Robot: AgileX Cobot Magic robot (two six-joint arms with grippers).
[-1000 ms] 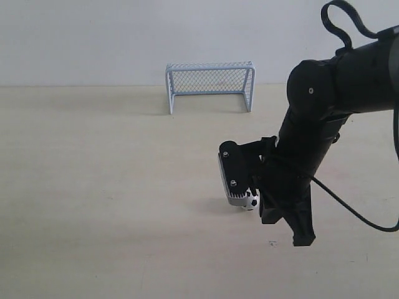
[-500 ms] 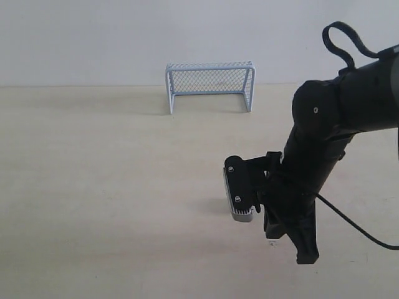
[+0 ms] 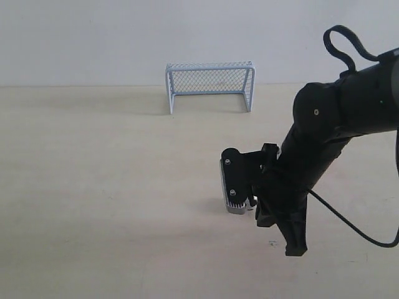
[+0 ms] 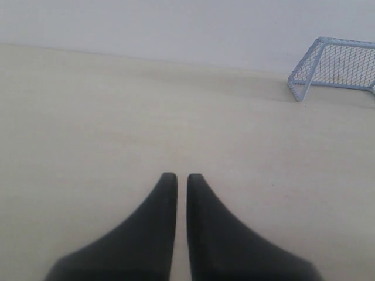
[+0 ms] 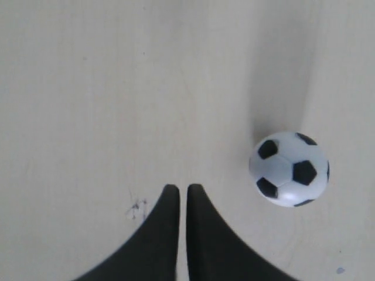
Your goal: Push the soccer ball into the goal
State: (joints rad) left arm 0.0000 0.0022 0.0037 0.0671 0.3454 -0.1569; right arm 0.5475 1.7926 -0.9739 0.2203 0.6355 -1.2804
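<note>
Since the right gripper (image 5: 178, 188), closed and empty, sits beside the soccer ball (image 5: 289, 168), it should get behind the ball, opposite the goal (image 3: 209, 78), then nudge straight.

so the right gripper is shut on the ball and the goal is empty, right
Not quite: the right gripper is shut on nothing. The right wrist view shows the ball lying free beside it. The goal is empty.

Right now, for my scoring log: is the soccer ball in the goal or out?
Out. The soccer ball lies on the bare table beside the right gripper; the goal stands far off across the table.
</note>
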